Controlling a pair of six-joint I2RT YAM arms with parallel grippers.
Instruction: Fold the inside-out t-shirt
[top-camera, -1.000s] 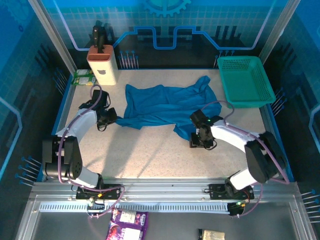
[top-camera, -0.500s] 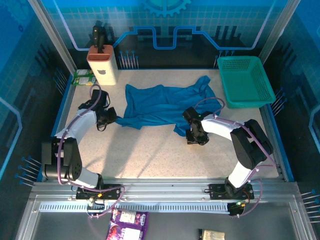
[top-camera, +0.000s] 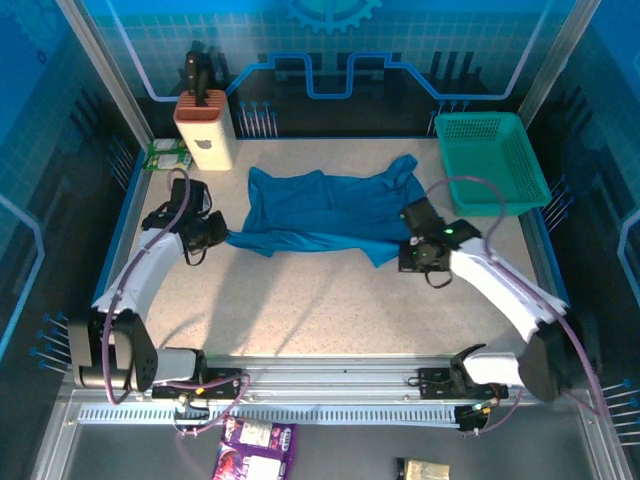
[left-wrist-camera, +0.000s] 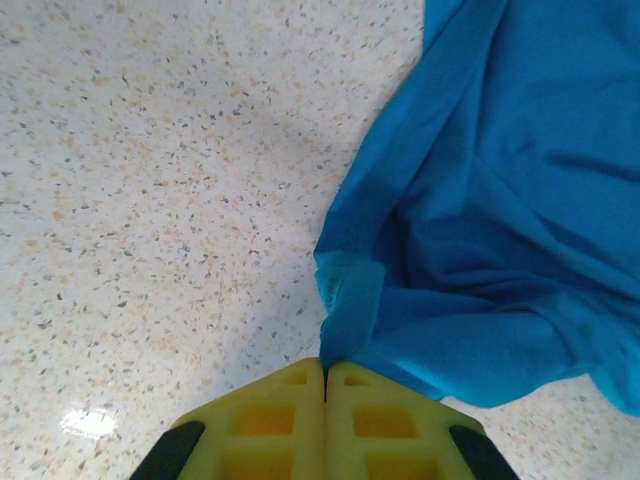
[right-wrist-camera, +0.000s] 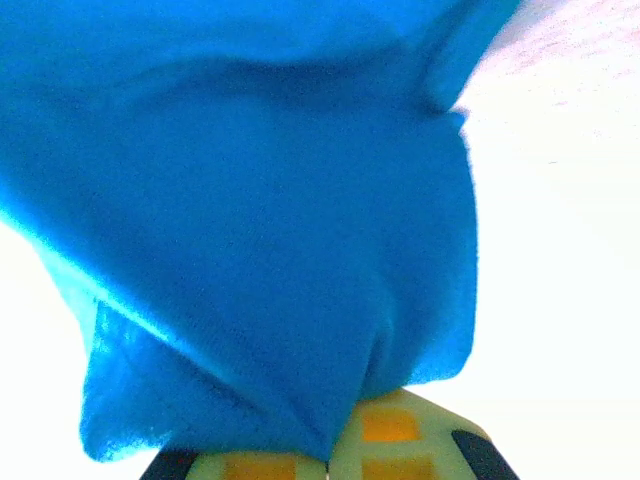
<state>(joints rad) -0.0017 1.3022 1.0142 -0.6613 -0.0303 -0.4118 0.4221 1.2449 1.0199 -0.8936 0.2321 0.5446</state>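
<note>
The inside-out t-shirt (top-camera: 320, 205), plain medium blue, lies crumpled and stretched sideways across the far middle of the speckled table (top-camera: 300, 300), with its near edge pulled into a fairly taut line between the two grippers. The left gripper (top-camera: 222, 236) is at the shirt's left corner. In the left wrist view its yellow fingers (left-wrist-camera: 280, 415) are pressed together on a narrow fold of hem (the seam allowance shows there, turned outward), and the rest of the cloth spreads away to the right over the bare tabletop. The right gripper (top-camera: 408, 252) holds the near right corner of the shirt. In the right wrist view its jaws are clamped with a bunch of blue cloth between them, and the fabric drapes over the finger on the left and hangs in front of the lens. A bunched, sleeve-like part of the shirt points toward the teal-green mesh basket (top-camera: 492, 160), which sits at the far right corner of the table, near the cloth but apart from it. At the far left stands a beige block (top-camera: 205, 132) with black handles on top, and a green packet (top-camera: 165, 155) lies beside it.
</note>
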